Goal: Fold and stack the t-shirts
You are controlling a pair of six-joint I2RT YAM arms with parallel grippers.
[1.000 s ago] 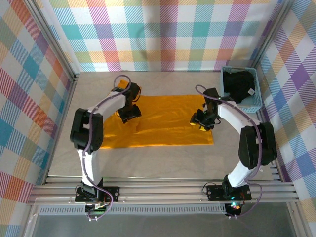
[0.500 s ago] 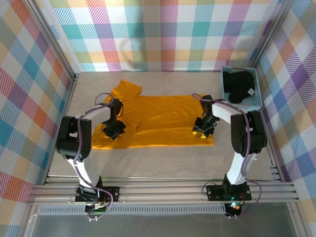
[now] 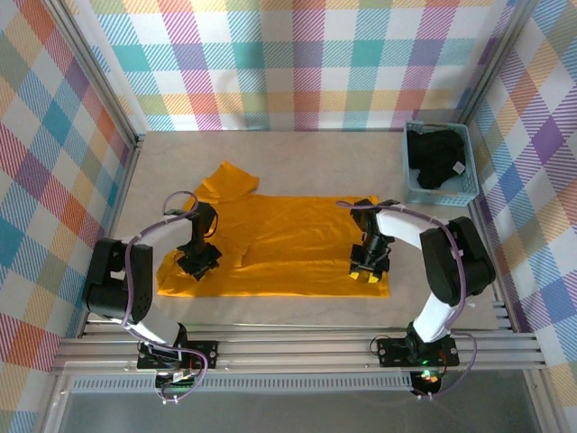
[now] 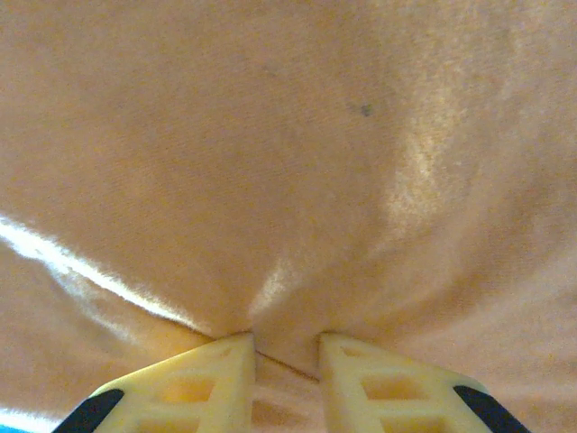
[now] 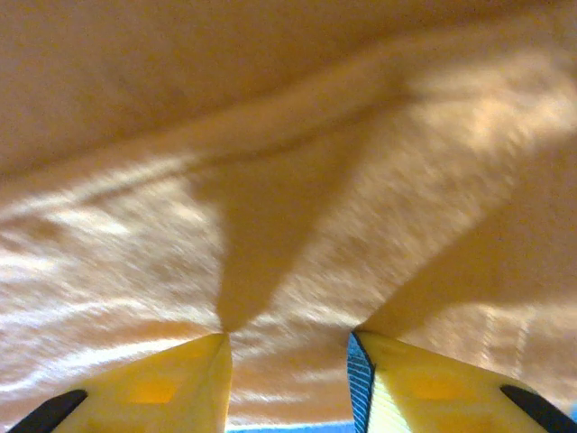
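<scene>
— While plaid walls [image 3: 297,63] hem the table [image 3: 288,311], what surrounds the arms?
— Left gripper [image 3: 196,264] partly open on the orange t-shirt [image 3: 288,239] spread mid-table; right gripper [image 3: 368,273] partly open at its near right corner; black t-shirt [image 3: 435,158] in the blue basket [image 3: 408,171], far right. A second ago the orange cloth lay farther back.

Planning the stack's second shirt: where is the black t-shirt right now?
In the top view, the black t-shirt lies bunched inside the light-blue basket at the far right corner, beyond the orange t-shirt.
</scene>
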